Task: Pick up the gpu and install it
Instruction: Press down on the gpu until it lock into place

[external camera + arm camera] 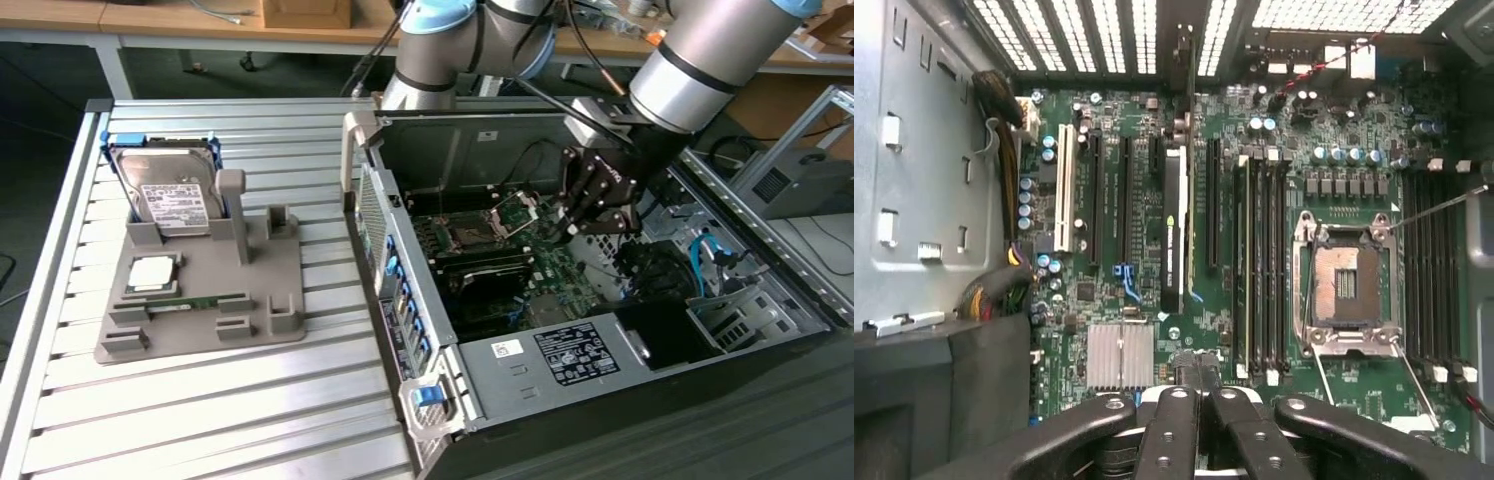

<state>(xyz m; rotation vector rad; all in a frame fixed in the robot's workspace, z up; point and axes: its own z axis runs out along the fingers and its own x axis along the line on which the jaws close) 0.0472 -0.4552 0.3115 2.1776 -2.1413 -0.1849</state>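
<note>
The gpu (1172, 230) is seen edge-on as a thin dark card standing upright in an expansion slot of the motherboard (1124, 300), inside the open computer case (587, 330). Its end runs toward the case's rear wall. My gripper (1199, 375) hangs above the board, a short way off the card's near end and apart from it. The fingers (1174, 420) lie pressed together with nothing between them. In the exterior view the gripper (594, 200) reaches down into the case over the motherboard's right-hand side.
A grey fixture (200, 310) on the slatted table at the exterior view's left holds a silver hard drive (167, 195), a processor chip (151, 272) and a green memory stick (187, 302). On the board are an open CPU socket (1346, 290), memory slots (1262, 260) and a heatsink (1120, 355).
</note>
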